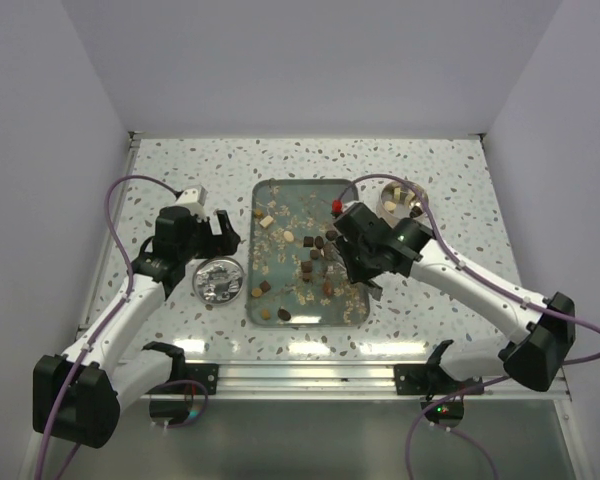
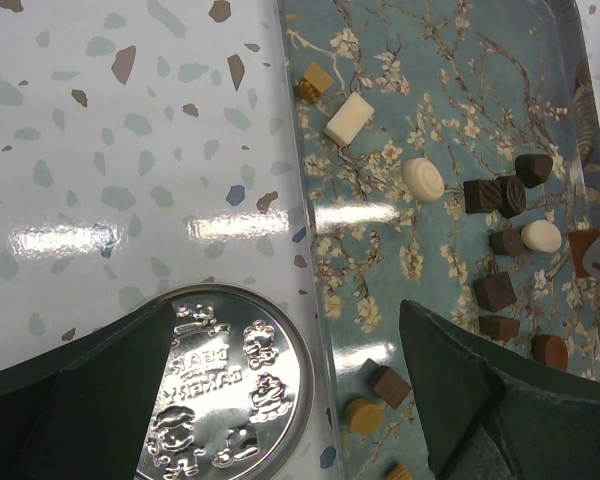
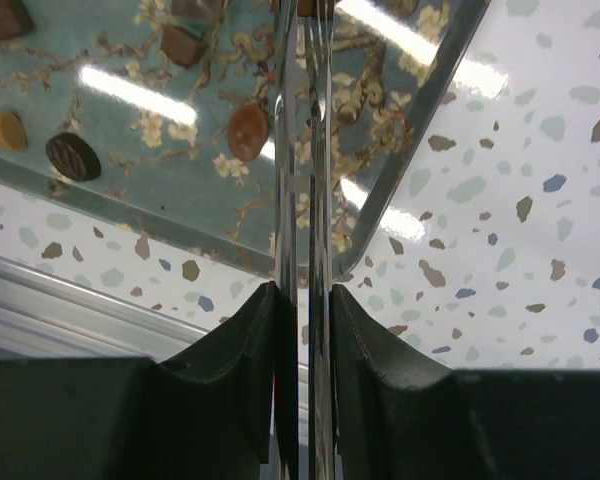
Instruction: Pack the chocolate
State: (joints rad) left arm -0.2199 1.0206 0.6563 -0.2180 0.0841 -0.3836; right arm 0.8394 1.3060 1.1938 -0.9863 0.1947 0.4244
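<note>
Mostly the chocolate (image 2: 349, 118) lay loose on the tray (image 2: 292, 170), scattered along its long side, which ran near to far in the top view. More pieces sat in the round tin (image 1: 381, 203) at far right. No common heading: each piece pointed its own way.

In the left wrist view:
- a cream bar, smooth and rectangular, had its long axis on a diagonal, lower left to upper right
- a cream oval beside it had a ringed top
- dark ridged pieces, plain brown cubes and a tan cube and round lay around them, matte with sharp edges on the squares

In the right wrist view, a brown oval lay with its long axis roughly up and down the picture. A dark ridged oval sat tilted near the tray's corner.

The tray was glossy teal with a pale blossom print and a raised rim. It stood on the speckled terrazzo table (image 1: 180, 170).

My left pincer (image 2: 287, 303) was spread wide and held nothing, over the embossed silver lid (image 2: 230, 390) just beside the tray's left rim.

My right pincer (image 3: 305, 290) was pressed on the metal tongs (image 3: 290, 150), two thin shiny blades almost together, running out over the tray's near right corner. Whether the tips gripped a piece I couldn't tell.
</note>
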